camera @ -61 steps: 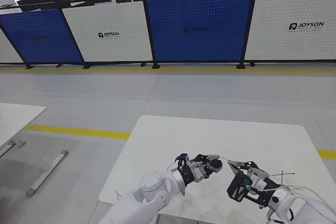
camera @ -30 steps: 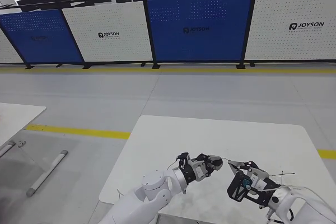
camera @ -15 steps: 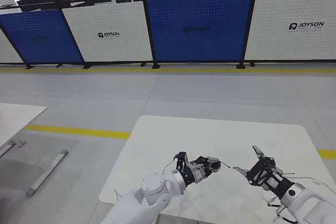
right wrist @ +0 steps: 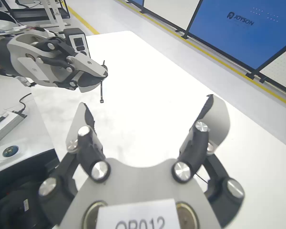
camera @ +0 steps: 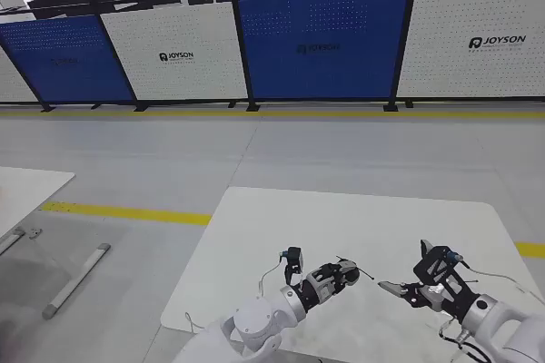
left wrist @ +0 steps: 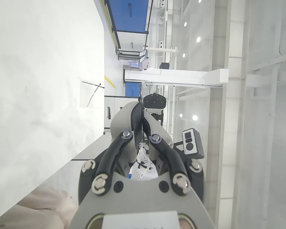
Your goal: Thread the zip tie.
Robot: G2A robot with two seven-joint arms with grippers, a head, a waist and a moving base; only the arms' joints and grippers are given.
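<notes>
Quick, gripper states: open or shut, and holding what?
Left gripper: shut on the zip tie.
Right gripper: open, holding nothing.

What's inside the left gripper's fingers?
A black zip tie, pinched in the left gripper: its head end sticks out one side, a short tip out the other. The clamped stretch is hidden.

Left gripper point(right wrist: 105, 73) clamped on zip tie point(right wrist: 101, 91); right gripper point(right wrist: 147, 107) spread wide, facing it, well apart
</notes>
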